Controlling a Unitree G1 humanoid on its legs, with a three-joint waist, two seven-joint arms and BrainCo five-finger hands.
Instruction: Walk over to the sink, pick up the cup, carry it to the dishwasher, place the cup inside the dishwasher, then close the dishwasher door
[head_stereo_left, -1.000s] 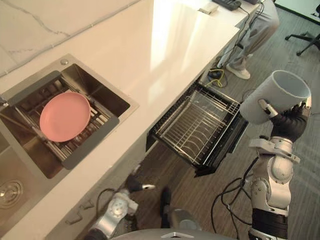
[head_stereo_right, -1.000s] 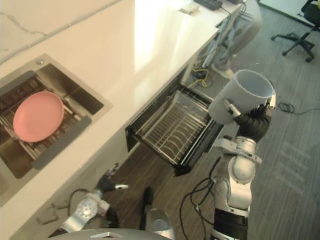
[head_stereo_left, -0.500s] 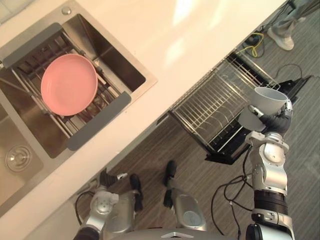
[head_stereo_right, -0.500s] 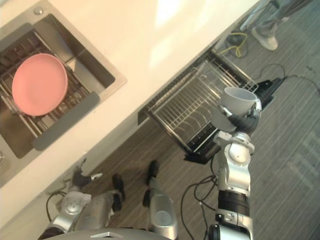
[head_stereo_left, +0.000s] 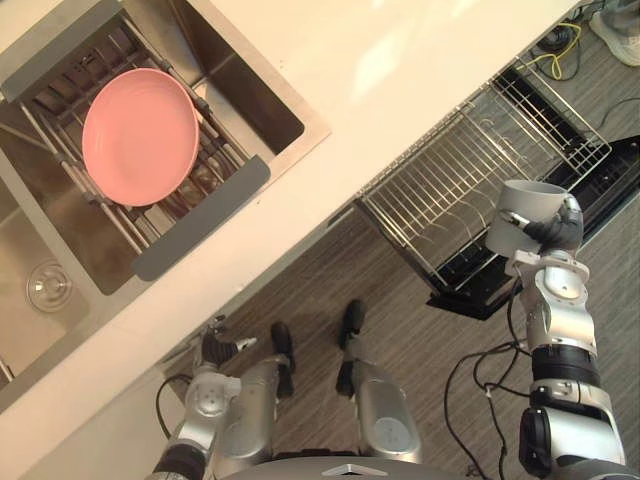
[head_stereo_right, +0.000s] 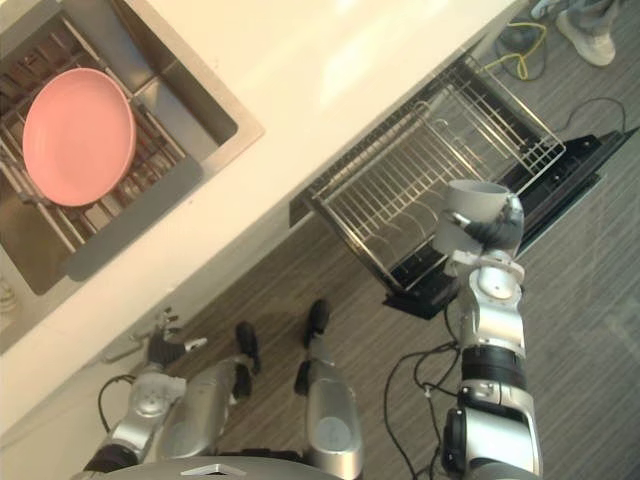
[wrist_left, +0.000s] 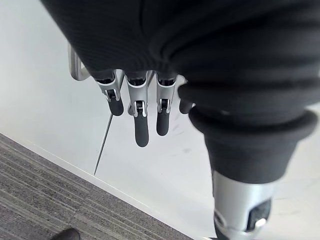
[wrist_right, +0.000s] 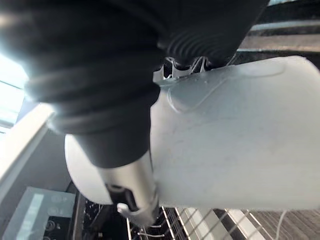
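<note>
Grey striped floor (head_stereo_left: 420, 340) runs alongside a cream table (head_stereo_left: 400, 60) that crosses the head views on a diagonal. A steel sink (head_stereo_left: 255, 90) is set into the table. A wire rack inside it carries a pink plate (head_stereo_left: 140, 135), lying face up.

Below the table edge the dishwasher stands open. Its wire rack (head_stereo_left: 450, 190) is drawn out over the floor, and the dark door (head_stereo_left: 610, 175) lies folded down beyond it.

The cup (head_stereo_left: 520, 215), pale grey, is in the right robot hand (head_stereo_left: 557, 228). The right wrist view shows the thumb (wrist_right: 135, 195) curled across the cup's wall, with the rack wires visible past it. The cup is held in the air, mouth upward. In the head views it lines up with the outer edge of the rack, beside the door. It is not seated in the rack.

The left robot hand (wrist_left: 141, 125) hangs low, close to the white cabinet front (wrist_left: 50, 100). Its fingers are straight and relaxed and hold nothing.

A person's shoe (head_stereo_right: 585, 35) shows on the floor past the dishwasher.
</note>
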